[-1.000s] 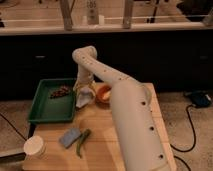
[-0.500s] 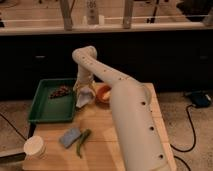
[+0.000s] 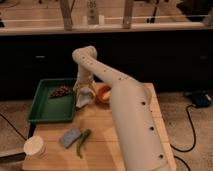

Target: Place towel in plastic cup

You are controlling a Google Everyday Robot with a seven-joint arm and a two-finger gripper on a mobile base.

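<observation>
The white arm (image 3: 125,105) ends in a gripper (image 3: 84,96) low over the pale wooden table (image 3: 107,145), at a whitish towel (image 3: 83,100). Nearby are a green tray (image 3: 47,107), an orange bowl (image 3: 104,93), a grey-blue sponge (image 3: 70,137), a green pepper (image 3: 82,142) and a cream plastic cup (image 3: 34,147).

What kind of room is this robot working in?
Probably an office or lab test area: a small wooden table before a dark counter with glass partition, cables on the floor. The gripper hangs by the green tray, holding a white towel.
</observation>
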